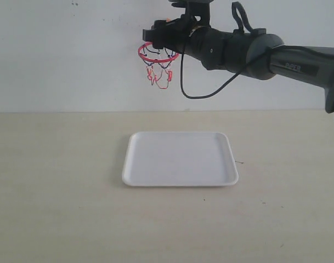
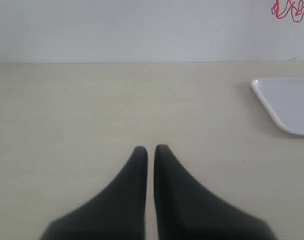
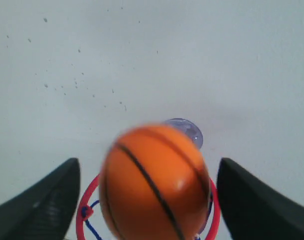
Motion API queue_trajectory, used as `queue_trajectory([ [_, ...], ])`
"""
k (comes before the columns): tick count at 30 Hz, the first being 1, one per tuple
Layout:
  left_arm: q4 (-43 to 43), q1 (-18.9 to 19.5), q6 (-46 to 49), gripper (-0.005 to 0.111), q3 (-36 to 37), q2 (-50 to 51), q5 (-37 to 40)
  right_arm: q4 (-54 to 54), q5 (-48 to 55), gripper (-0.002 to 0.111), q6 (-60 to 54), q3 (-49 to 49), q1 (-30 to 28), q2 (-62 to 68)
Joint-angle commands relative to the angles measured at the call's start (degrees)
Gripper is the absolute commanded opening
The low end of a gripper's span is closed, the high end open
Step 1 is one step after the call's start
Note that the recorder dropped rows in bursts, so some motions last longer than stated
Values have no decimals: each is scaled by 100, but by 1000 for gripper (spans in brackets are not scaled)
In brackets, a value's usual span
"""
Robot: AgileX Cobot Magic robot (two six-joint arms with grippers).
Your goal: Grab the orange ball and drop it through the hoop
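Observation:
The orange ball (image 3: 154, 182) with dark seams is blurred and sits loose between the spread fingers of my right gripper (image 3: 148, 161), a gap showing on each side. It is right over the hoop's red ring (image 3: 84, 210), whose clear suction cup (image 3: 187, 132) sticks to the white wall. From the exterior view, my right gripper (image 1: 162, 34) is directly above the hoop (image 1: 158, 55) and hides nearly all of the ball. My left gripper (image 2: 151, 148) is shut and holds nothing, low over the table.
A white tray (image 1: 180, 158) lies on the beige table below the hoop, its corner (image 2: 286, 102) also in the left wrist view. The hoop's net (image 2: 289, 10) hangs at the wall. A black cable (image 1: 184, 82) loops under the right arm.

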Motion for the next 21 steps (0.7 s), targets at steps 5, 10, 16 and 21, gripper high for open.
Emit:
queue_trajectory([
  [5,-42,-53,-10,4,17,-11,-23,-6,-109,85,-3,-47,-5,-20],
  [10,-42,-53,-10,4,17,-11,-23,-7,313,85,-16,-47,-50,-136],
  [16,-42,-53,-10,4,17,-11,-23,-96,1327,85,-61,-47,-195,-406],
  [21,-42,-53,-10,4,17,-11,-23,-131,2187,85,-146,-47,-353,-549],
])
